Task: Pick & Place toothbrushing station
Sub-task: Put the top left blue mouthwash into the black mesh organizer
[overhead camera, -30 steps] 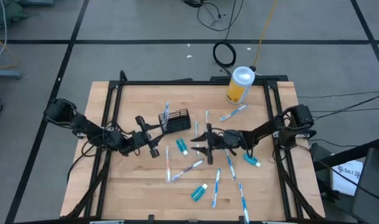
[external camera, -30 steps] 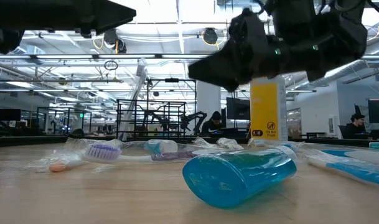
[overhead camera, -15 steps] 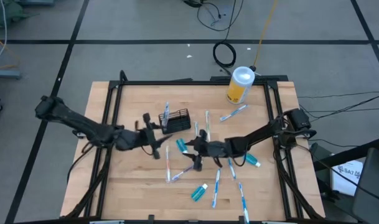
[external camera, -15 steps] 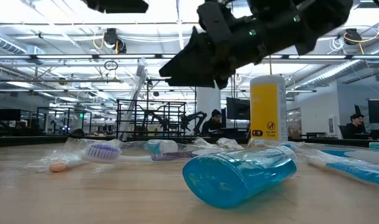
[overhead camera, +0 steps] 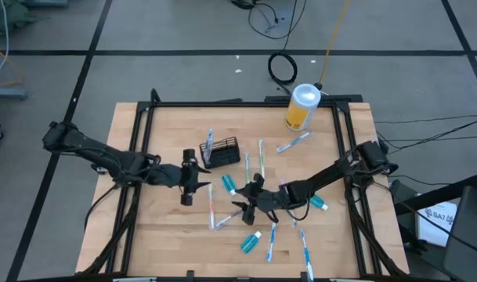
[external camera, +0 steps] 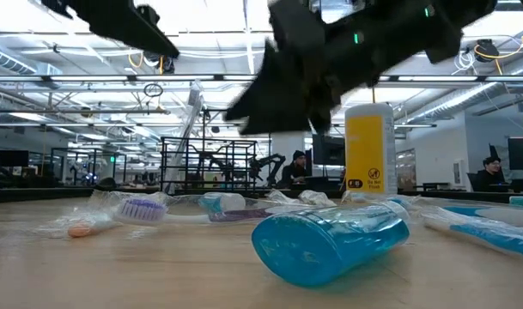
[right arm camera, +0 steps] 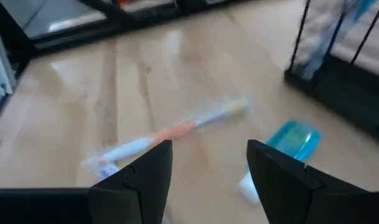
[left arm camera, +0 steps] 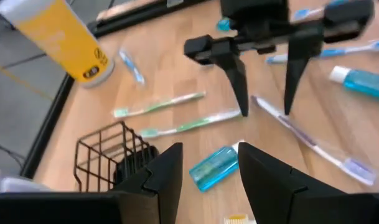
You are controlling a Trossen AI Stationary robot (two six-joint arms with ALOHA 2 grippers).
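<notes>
The black wire caddy (overhead camera: 222, 151) stands on the table behind the centre, with a toothbrush (overhead camera: 208, 145) at its left side. Slim toothbrushes (overhead camera: 232, 212) and teal toothpaste tubes (overhead camera: 229, 185) lie scattered flat on the wood. My left gripper (overhead camera: 187, 186) hovers open, left of the caddy's near side. In its wrist view a teal tube (left arm camera: 214, 168) and the caddy (left arm camera: 111, 155) lie beyond the fingers. My right gripper (overhead camera: 245, 208) hangs open above the toothbrushes near the centre. Its wrist view shows a toothbrush (right arm camera: 170, 134), a tube (right arm camera: 289, 146) and the caddy (right arm camera: 345, 68) ahead.
A yellow canister with a white lid (overhead camera: 302, 107) stands at the table's far right. More toothbrushes (overhead camera: 305, 249) and a tube (overhead camera: 251, 241) lie toward the near edge, another tube (overhead camera: 318, 202) at the right. A black frame (overhead camera: 238, 103) borders the tabletop.
My right gripper has moved toward the table's near left, over the toothbrushes at the centre, and has rolled. My left gripper has sunk a little and tipped up from pointing steeply down to a shallower slant. Nothing on the table has moved.
</notes>
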